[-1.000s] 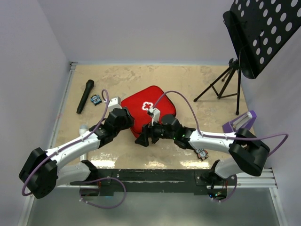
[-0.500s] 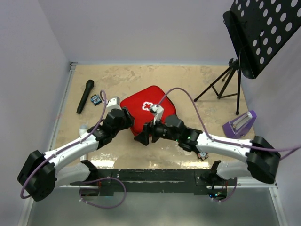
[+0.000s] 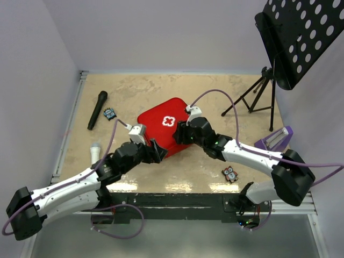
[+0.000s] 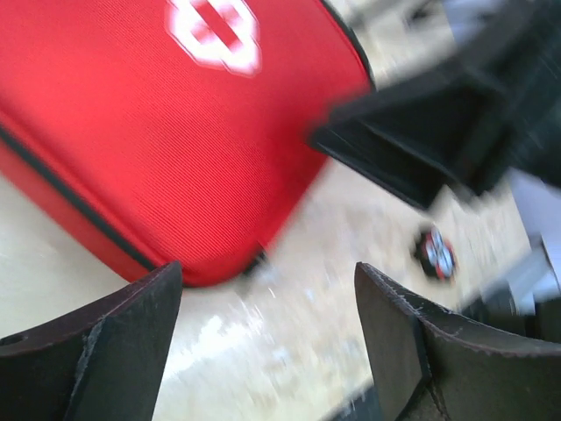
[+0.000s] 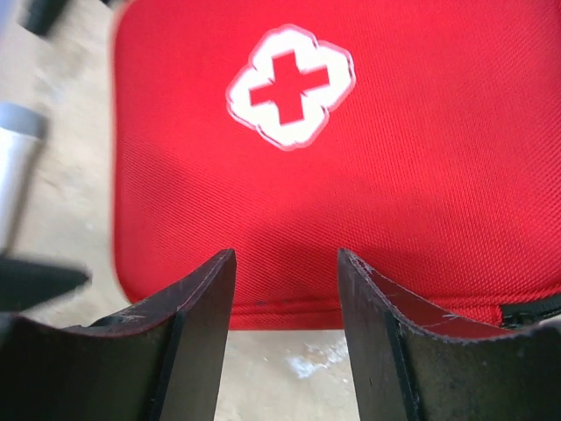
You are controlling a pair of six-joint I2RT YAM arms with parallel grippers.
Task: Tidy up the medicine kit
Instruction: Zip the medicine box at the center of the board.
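My left gripper [image 4: 267,285] gapes empty at the closed medicine kit's [image 3: 167,126] corner. My right gripper [image 5: 285,263], half-spread and empty, hovers above its edge, probably seeking the zipper [image 5: 530,307].

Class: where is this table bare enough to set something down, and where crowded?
Bare: the far strip of table behind the medicine kit, between black microphone and tripod. Crowded: the kit's near side, around the left gripper and right gripper.

My medicine kit [image 3: 157,128] is bright red in a fine woven rib, with a white-outlined cross [image 5: 292,86] on its lid and a black zipper edge. The desk [image 3: 145,91] is mottled beige. My left pincer [image 4: 267,281] and right pincer [image 5: 287,263] are black.
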